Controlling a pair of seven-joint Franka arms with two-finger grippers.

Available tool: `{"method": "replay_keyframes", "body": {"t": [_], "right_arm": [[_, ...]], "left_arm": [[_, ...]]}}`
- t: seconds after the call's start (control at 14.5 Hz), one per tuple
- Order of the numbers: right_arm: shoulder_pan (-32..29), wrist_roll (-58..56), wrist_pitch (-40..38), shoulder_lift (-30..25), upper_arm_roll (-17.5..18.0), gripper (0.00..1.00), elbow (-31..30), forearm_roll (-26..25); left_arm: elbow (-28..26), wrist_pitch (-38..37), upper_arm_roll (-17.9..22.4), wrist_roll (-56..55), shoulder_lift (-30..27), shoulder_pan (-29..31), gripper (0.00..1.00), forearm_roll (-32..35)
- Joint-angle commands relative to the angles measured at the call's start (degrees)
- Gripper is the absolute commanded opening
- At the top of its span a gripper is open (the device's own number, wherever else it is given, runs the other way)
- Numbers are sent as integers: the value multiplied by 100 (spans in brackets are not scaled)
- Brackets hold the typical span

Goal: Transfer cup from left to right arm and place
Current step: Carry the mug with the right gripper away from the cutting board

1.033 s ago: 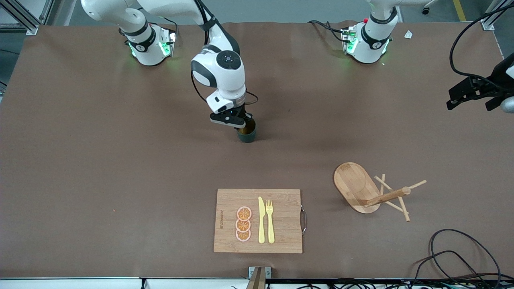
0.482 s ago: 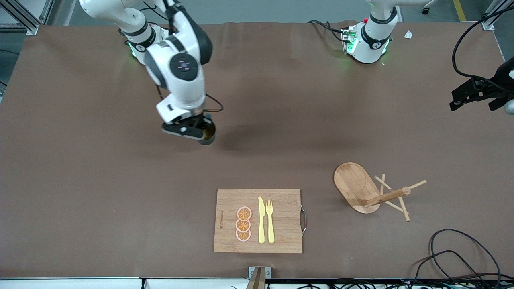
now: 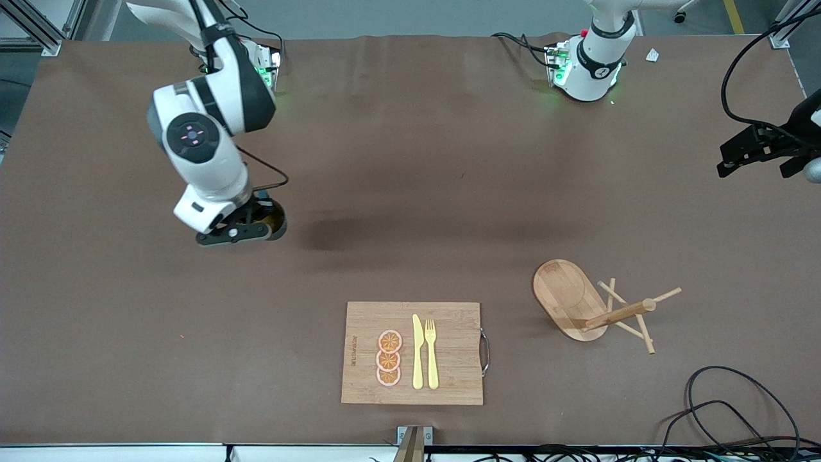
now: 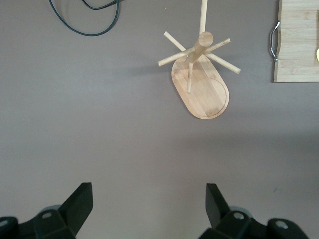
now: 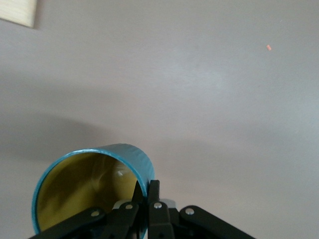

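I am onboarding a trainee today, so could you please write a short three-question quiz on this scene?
1. True or false: the right claw pinches the rim of the cup.
2. The left claw is: A) shut on the cup, B) open above the wooden peg rack, C) resting on the cutting board.
3. Fill in: the inside of the cup is ____.

Key: 1 true; 2 B; 3 yellow.

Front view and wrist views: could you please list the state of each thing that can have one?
Cup: lifted off the table, rim pinched by the right gripper.
Right gripper: shut on the cup, over the brown table.
Left gripper: open, empty, waiting high over the table.
Wooden peg rack: upright, nothing hung on it.
Cutting board: flat, holding knife, fork, orange slices.
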Motion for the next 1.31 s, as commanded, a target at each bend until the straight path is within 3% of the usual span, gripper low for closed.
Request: {"method": "replay_keyframes", "body": {"t": [0.0, 0.34, 0.48, 0.62, 0.76, 1.24], "right_arm": [[-689, -1199, 307, -183, 103, 0, -346, 84], [-1762, -3045, 1439, -218, 129, 0, -1074, 136], [-2166, -4090, 1880, -209, 121, 0, -1329, 468], [-2649, -5189, 1943, -192, 112, 0, -1462, 961], [-3176, -6130, 1917, -166, 112, 0, -1471, 1138], [-3338, -6530, 2865, -113, 112, 0, -2279, 1814]], "left_arm": [[118, -32, -35, -27, 30, 14, 100, 119], [153, 99, -17, -37, 47, 22, 100, 119], [162, 117, -26, -37, 21, 22, 100, 119], [162, 117, -35, -37, 12, 22, 100, 119], [162, 117, -35, -45, 12, 22, 100, 119], [162, 117, -35, -46, 47, 22, 100, 101]]}}
